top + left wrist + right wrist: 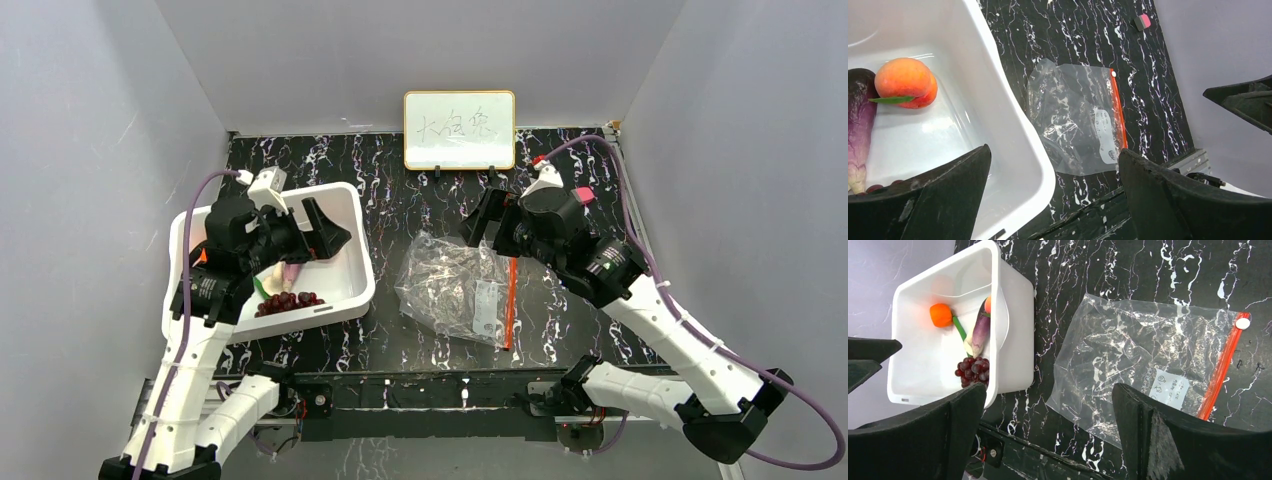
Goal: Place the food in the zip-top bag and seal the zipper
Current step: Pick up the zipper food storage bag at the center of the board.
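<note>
Top view from near edge, wrist views closer, angled down, sharing zip-top bag (450,285), bin (362,250)

White-shelled, black-jointed left arm (185,385) and right arm (680,335); black wedge-fingered left end effector (315,240) and right end effector (490,228); lilac cables (203,182) run along both.

Bright, even light from above fills all three views. Glare glints on the crinkled zip-top bag (1138,350) and the glossy white bin (1013,130). Shadows are soft. The overhead view looks slightly grainy.

Food (980,331) in bin (1016,340) at left; zip-top bag (455,285) on table (400,205) right of bin; whiteboard (459,130) behind.
</note>
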